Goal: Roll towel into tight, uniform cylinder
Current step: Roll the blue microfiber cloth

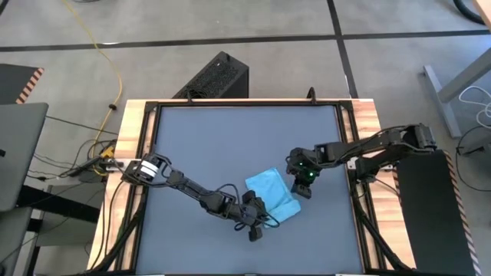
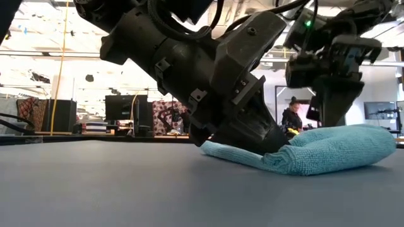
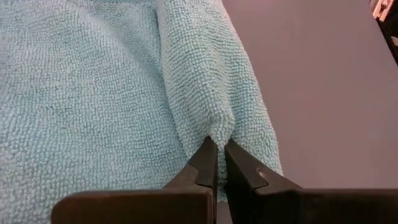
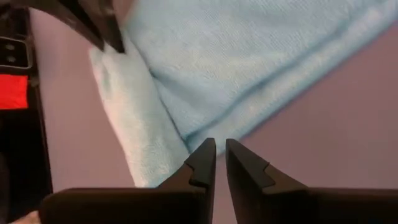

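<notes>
The light-blue towel [image 1: 270, 193] lies bunched on the dark grey table [image 1: 215, 146], right of centre. One side is turned over into a thick fold [image 3: 193, 68]. My left gripper [image 1: 258, 221] reaches in low from the left and is shut on that fold at the towel's near end [image 2: 284, 157]. My right gripper [image 1: 301, 186] hangs just above the towel's right side [image 2: 353, 142]. Its fingertips [image 4: 221, 149] stand a narrow slit apart with nothing between them. No cylinder shows. My left gripper pinches the end of the towel's turned-over fold [image 3: 217, 132] between its two fingertips [image 3: 208, 155]. Its fingers slant down from the table's left and lie along the fold. The towel rests on the table, and only the pinched end is raised a little.
A wooden frame [image 1: 130, 153] runs round the tabletop. Bare table lies to the far and left sides of the towel. A black box [image 1: 219, 77] stands beyond the far edge. In the low view a person [image 2: 292, 120] shows far off in the room.
</notes>
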`<act>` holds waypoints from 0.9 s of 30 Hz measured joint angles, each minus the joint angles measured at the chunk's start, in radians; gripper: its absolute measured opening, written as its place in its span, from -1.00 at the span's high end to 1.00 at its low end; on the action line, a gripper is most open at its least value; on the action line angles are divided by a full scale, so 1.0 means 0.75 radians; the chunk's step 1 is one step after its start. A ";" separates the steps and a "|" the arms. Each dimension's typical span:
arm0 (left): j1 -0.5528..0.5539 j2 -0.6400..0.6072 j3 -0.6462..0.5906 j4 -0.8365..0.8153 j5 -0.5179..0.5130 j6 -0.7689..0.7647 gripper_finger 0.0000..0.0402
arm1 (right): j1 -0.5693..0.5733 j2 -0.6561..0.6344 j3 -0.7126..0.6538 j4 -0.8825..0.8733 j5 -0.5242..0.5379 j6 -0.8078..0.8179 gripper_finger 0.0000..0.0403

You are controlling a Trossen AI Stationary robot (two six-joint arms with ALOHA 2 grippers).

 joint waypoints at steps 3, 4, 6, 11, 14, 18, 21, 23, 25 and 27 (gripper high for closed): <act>-0.009 0.000 0.000 0.000 -0.006 -0.025 1.00 | 0.074 -0.094 0.000 0.018 0.020 -0.055 0.66; -0.012 0.000 0.000 0.001 -0.006 -0.035 1.00 | 0.114 -0.133 0.000 0.018 0.049 -0.071 0.66; -0.018 0.000 -0.001 0.000 -0.006 -0.056 1.00 | 0.222 -0.203 0.000 0.022 0.131 -0.116 0.66; -0.028 0.001 -0.001 0.007 -0.030 -0.084 1.00 | 0.497 -0.275 -0.019 0.042 0.355 -0.408 0.66; -0.029 0.001 -0.001 0.024 -0.031 -0.095 1.00 | 0.598 -0.249 -0.038 0.091 0.398 -0.540 0.64; -0.029 0.001 -0.001 0.032 -0.036 -0.098 1.00 | 0.675 -0.167 -0.050 0.113 0.455 -0.588 0.52; -0.030 0.001 -0.002 0.041 -0.039 -0.104 1.00 | 0.725 -0.110 -0.050 0.142 0.542 -0.621 0.39; -0.029 0.001 -0.002 0.042 -0.040 -0.108 1.00 | 0.758 -0.081 -0.050 0.175 0.595 -0.658 0.29; -0.029 0.001 -0.002 0.042 -0.040 -0.114 1.00 | 0.790 -0.062 -0.050 0.190 0.657 -0.692 0.19; -0.029 0.001 -0.002 0.042 -0.038 -0.119 1.00 | 0.823 -0.056 -0.050 0.199 0.724 -0.708 0.10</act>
